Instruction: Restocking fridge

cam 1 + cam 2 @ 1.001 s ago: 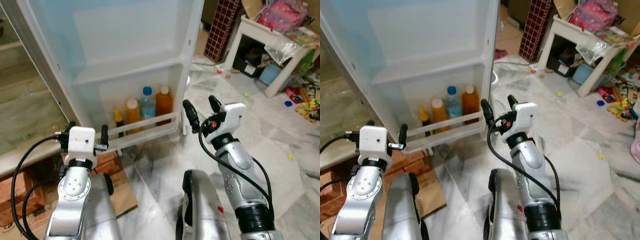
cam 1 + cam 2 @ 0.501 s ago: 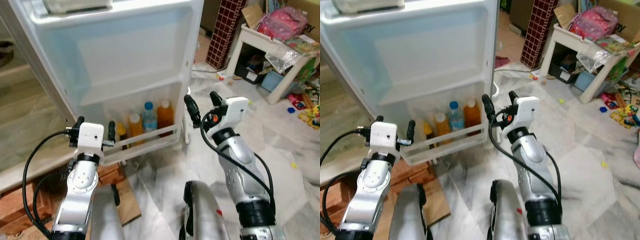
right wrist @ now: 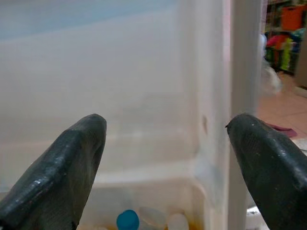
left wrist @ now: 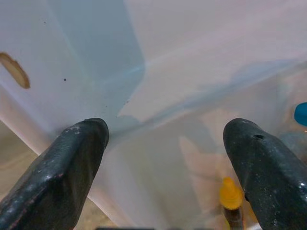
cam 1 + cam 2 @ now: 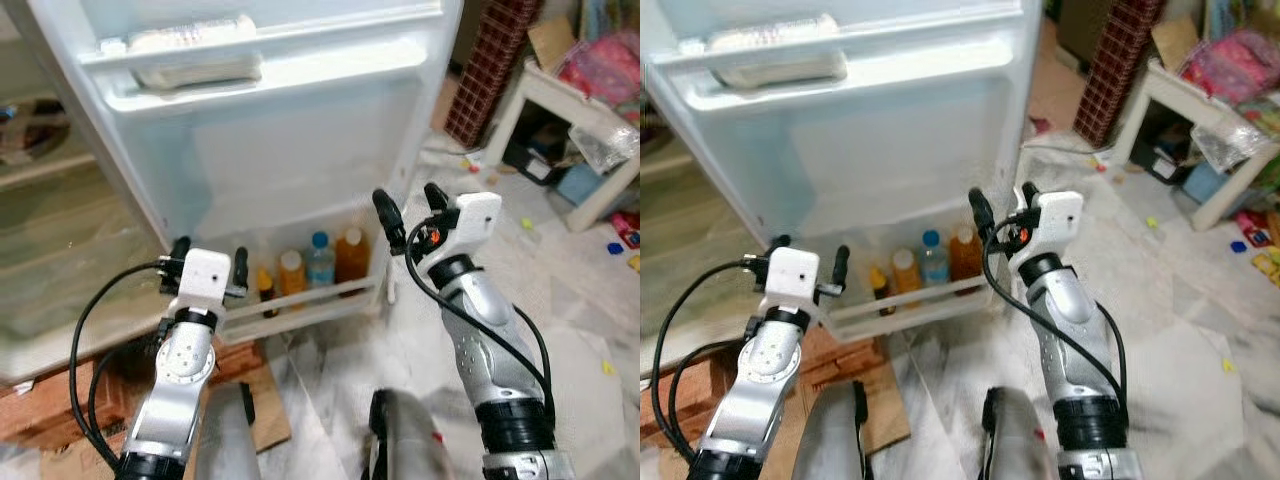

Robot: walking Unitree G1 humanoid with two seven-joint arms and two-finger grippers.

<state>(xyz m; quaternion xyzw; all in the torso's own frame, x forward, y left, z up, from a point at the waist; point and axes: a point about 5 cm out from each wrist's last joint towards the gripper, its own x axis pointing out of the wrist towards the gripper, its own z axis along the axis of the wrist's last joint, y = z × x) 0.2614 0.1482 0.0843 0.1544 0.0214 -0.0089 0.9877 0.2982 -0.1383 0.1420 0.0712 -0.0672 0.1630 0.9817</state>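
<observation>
The white fridge door (image 5: 300, 150) stands open in front of me. Its bottom door shelf (image 5: 300, 305) holds several bottles: a small dark one with a yellow cap (image 5: 264, 290), an orange juice bottle (image 5: 291, 276), a clear bottle with a blue cap (image 5: 320, 262) and an amber bottle (image 5: 351, 257). My left gripper (image 5: 209, 263) is open and empty, raised just left of that shelf. My right gripper (image 5: 411, 207) is open and empty too, held at the door's right edge above the bottles. An upper door shelf holds a pale wrapped packet (image 5: 195, 70).
The fridge's glass shelves (image 5: 60, 240) lie to the left. Flattened cardboard (image 5: 255, 410) and brown boxes (image 5: 60, 420) sit on the marble floor below the door. A white table (image 5: 560, 120) with clutter under it and scattered toys stand at the right.
The camera has tilted upward, so the upper door shelf has come into view. Both grippers have risen, still open and empty, and stay near the door's bottom shelf.
</observation>
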